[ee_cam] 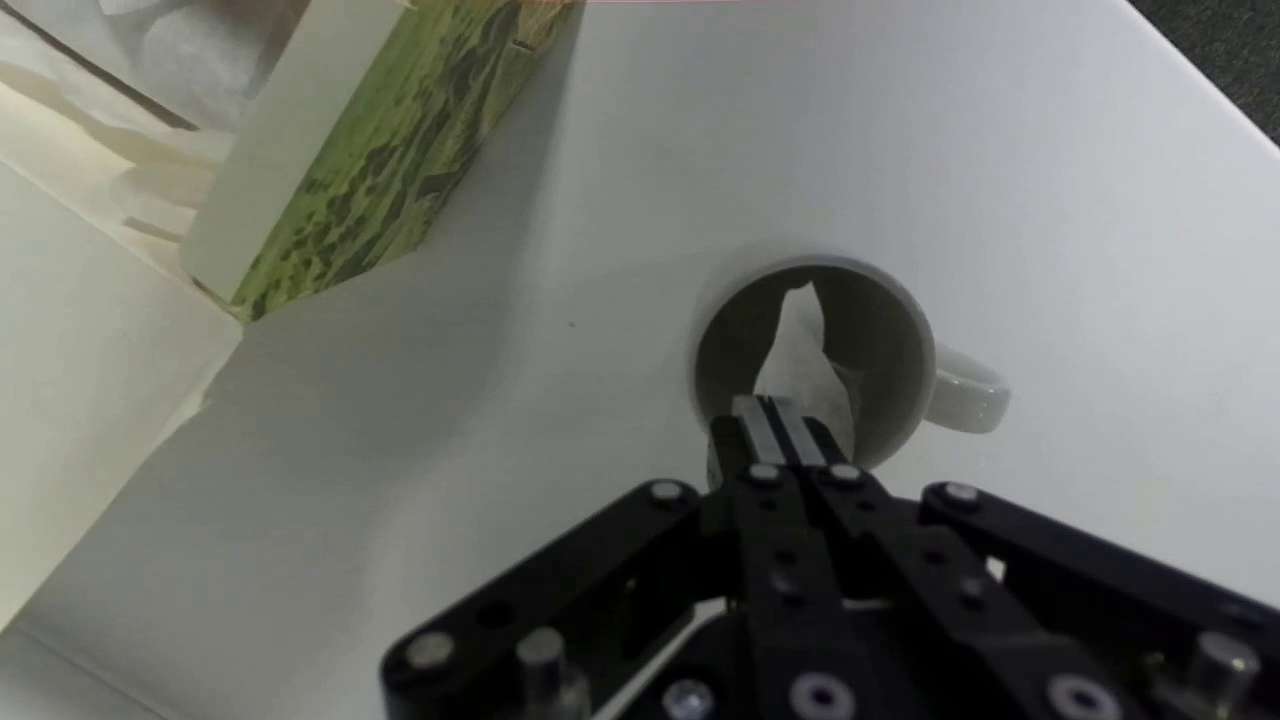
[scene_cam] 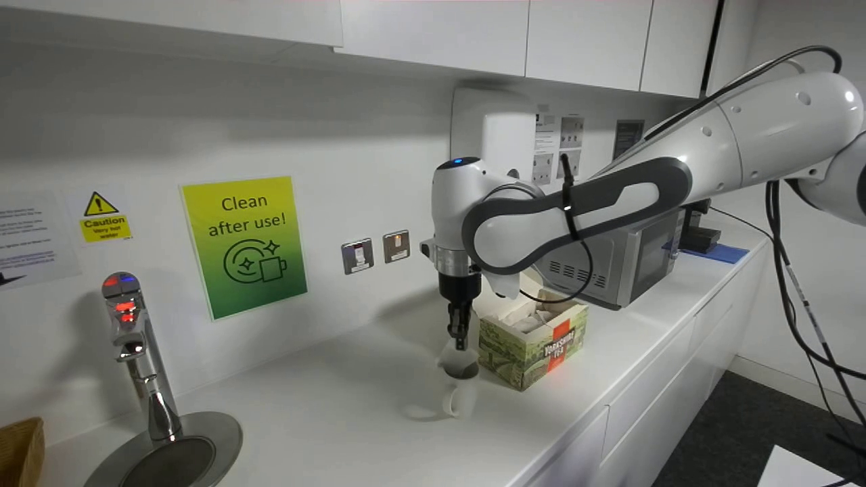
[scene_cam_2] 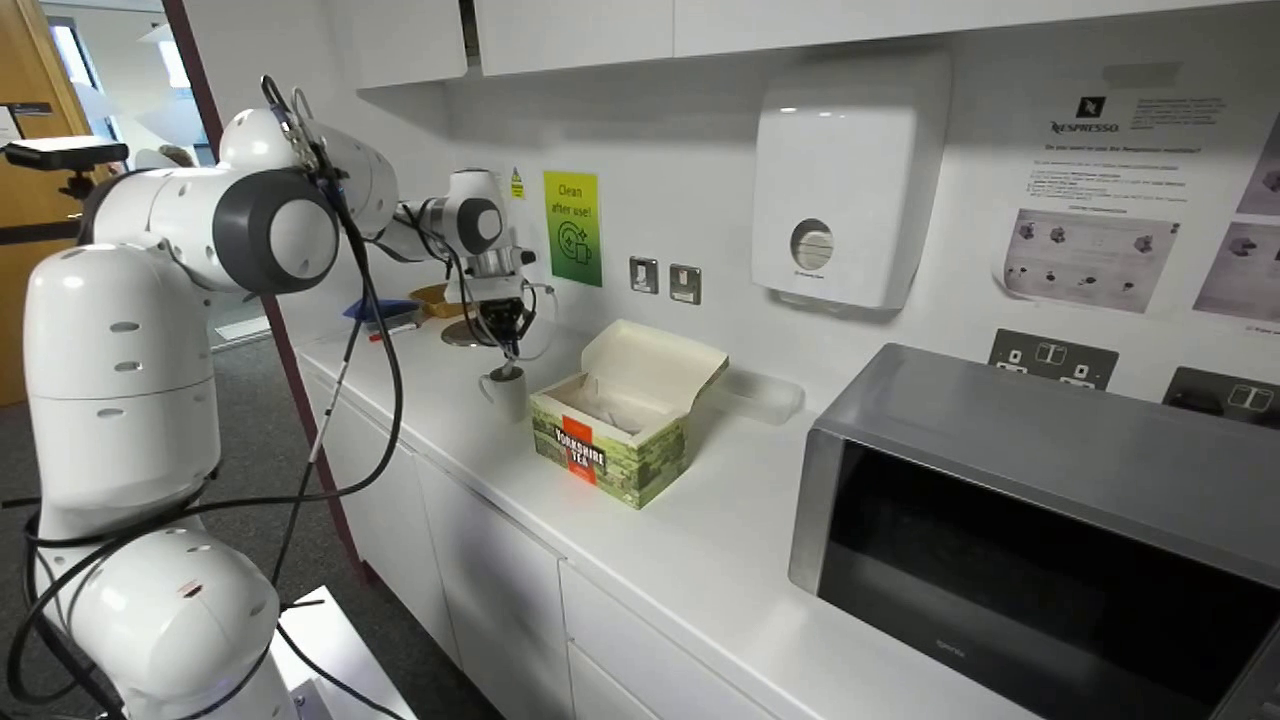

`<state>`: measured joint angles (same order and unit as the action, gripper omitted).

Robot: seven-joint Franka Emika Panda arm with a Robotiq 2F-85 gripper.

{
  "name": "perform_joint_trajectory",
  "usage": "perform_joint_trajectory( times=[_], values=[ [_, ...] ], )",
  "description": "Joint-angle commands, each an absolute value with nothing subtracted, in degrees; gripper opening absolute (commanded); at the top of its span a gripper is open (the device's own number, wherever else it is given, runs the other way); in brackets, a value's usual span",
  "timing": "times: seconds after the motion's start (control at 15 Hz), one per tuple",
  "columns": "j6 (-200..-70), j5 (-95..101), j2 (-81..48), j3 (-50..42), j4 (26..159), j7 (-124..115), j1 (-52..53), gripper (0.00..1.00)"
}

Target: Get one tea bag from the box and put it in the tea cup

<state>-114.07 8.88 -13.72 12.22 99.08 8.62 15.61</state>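
The white tea cup stands upright on the counter, and it also shows in the wrist view. My gripper is shut on a white tea bag right above the cup's mouth. In the wrist view the fingertips overlap the cup's near rim, and the tea bag hangs below them over the cup's dark inside. Whether the bag touches the cup's inside cannot be told. The green and red box stands beside the cup with its lid open and pale bags inside.
A grey microwave stands on the counter beyond the box. A clear plastic tub sits behind the box by the wall. A tap with a round metal drain and a wicker basket are at the counter's far end.
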Motion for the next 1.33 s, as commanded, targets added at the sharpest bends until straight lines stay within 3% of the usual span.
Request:
perform_joint_trajectory(
  times=[0.0, 0.6, 0.67, 0.73, 1.27],
  values=[
    [-112.49, 10.45, -13.56, 11.88, 98.98, 7.18, 15.49, 0.0],
    [-112.42, 14.72, -13.26, 11.69, 99.64, 6.38, 16.03, 0.0],
    [-112.22, 15.21, -13.32, 11.62, 99.55, 5.65, 16.14, 0.26],
    [-112.09, 15.33, -13.35, 11.65, 99.51, 5.46, 16.13, 0.27],
    [-110.36, 15.47, -13.4, 11.74, 99.04, 4.18, 16.1, 0.85]
  ],
)
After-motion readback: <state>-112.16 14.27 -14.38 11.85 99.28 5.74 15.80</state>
